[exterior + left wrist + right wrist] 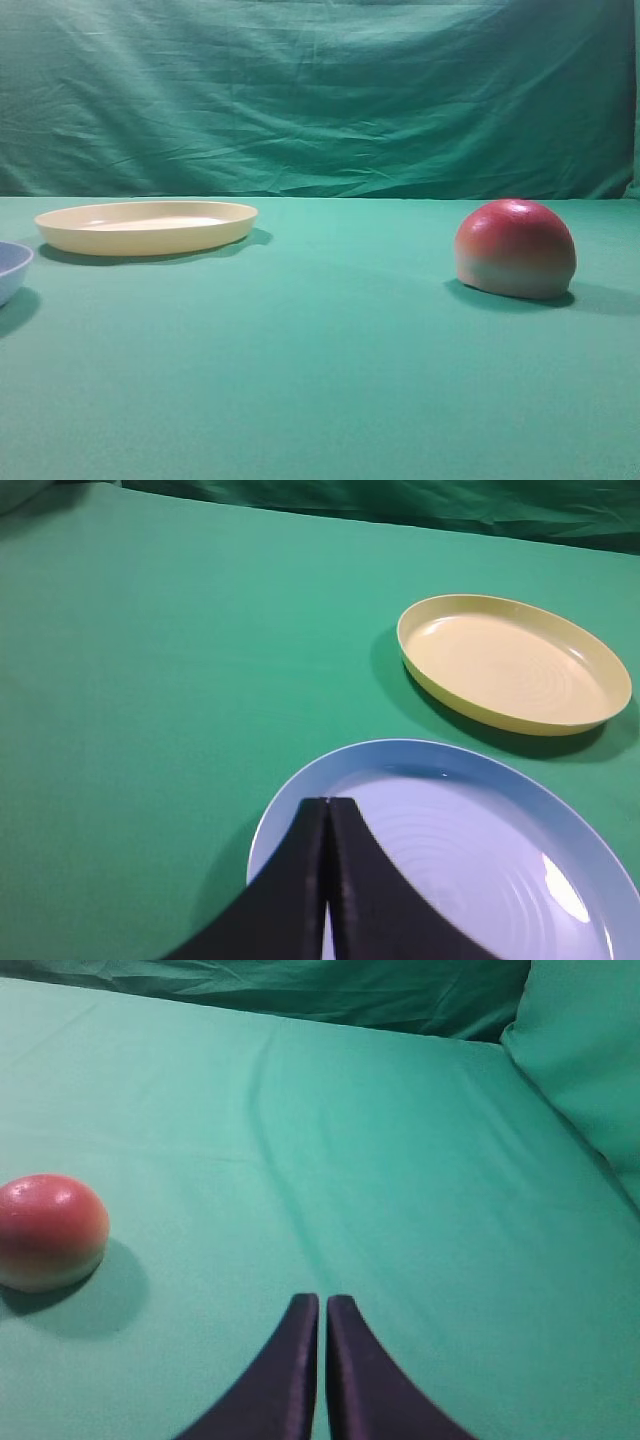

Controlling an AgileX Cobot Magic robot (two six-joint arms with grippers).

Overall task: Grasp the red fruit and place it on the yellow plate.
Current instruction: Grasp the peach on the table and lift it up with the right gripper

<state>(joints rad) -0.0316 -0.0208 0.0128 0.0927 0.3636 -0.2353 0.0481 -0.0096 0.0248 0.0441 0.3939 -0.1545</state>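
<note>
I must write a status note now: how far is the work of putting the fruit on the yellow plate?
Done: nothing yet. The fruit sits on the green cloth, far from the empty plate. In hand: nothing; the right end effector is shut, beside the fruit, not touching it. Left: open, grasp, carry, set it down.

L gripper & R gripper: both w/ jaws pressed together, holding nothing, tips pointing fwd.

backdrop: wrinkled green cloth | table: green cloth cover | light: soft shadows
</note>
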